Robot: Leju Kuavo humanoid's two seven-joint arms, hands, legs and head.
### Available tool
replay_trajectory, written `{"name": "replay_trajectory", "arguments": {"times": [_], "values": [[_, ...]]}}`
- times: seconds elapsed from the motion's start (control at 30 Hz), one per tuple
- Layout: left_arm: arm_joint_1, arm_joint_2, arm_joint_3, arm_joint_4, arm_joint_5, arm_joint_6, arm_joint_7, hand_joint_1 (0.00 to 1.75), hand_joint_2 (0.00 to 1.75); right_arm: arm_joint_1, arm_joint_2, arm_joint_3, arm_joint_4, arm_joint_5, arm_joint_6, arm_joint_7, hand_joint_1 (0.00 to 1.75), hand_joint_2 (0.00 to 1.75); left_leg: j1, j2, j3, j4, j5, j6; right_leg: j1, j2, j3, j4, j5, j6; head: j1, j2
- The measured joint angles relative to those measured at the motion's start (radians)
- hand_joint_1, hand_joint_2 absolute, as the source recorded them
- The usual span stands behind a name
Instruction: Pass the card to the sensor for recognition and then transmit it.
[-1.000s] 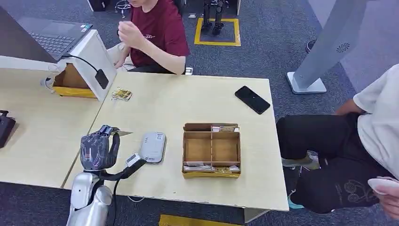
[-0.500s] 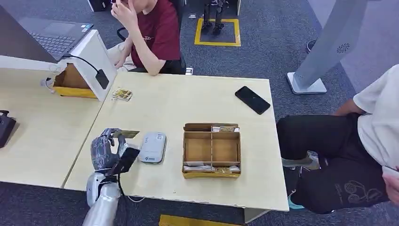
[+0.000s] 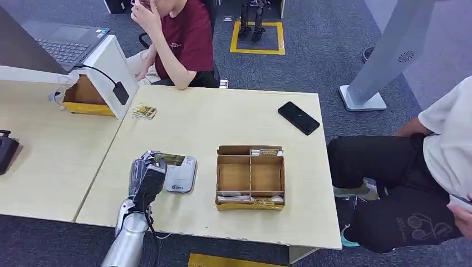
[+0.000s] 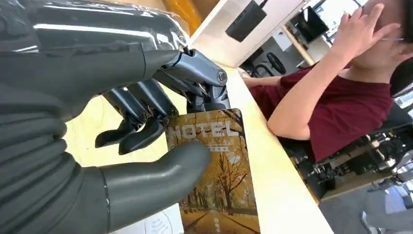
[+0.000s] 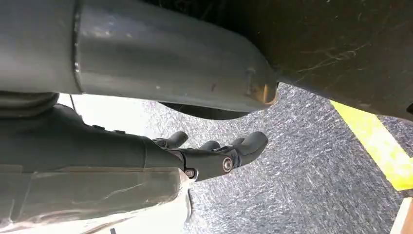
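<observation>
My left hand pinches a hotel card between thumb and fingers and holds it flat over the far end of the grey card reader on the table. In the left wrist view the card shows an autumn tree picture and the word HOTEL, with the thumb pressed on its face. My right hand hangs below the table over grey carpet, fingers apart and holding nothing.
A cardboard divided box holding cards stands right of the reader. A black phone lies at the far right. Loose cards lie near a white stand with a laptop. One person sits across the table, another at the right.
My left hand has moved right with the card, from beside the reader to over its far end. The person across the table raised a hand to the face.
</observation>
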Motion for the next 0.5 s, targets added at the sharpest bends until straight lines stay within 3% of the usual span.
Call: {"name": "replay_trajectory", "arguments": {"times": [0.27,0.5], "values": [[0.0,0.018,-0.019,0.007,-0.016,-0.054,0.034,1.75,1.75,0.0,0.0,-0.01,0.0,0.015,-0.002,0.0,0.0,0.0,0.0,0.0,0.0,0.0,0.0,0.0,0.0,0.0,0.0,0.0,0.0,0.0,0.0,0.0],[-0.005,0.031,-0.024,0.038,-0.072,-0.01,0.058,1.75,1.75,0.0,0.0,-0.026,0.0,0.037,-0.002,-0.001,0.0,0.0,0.0,0.0,0.0,0.0,0.0,0.0,0.0,0.0,0.0,0.0,0.0,0.0,0.0,0.0]]}}
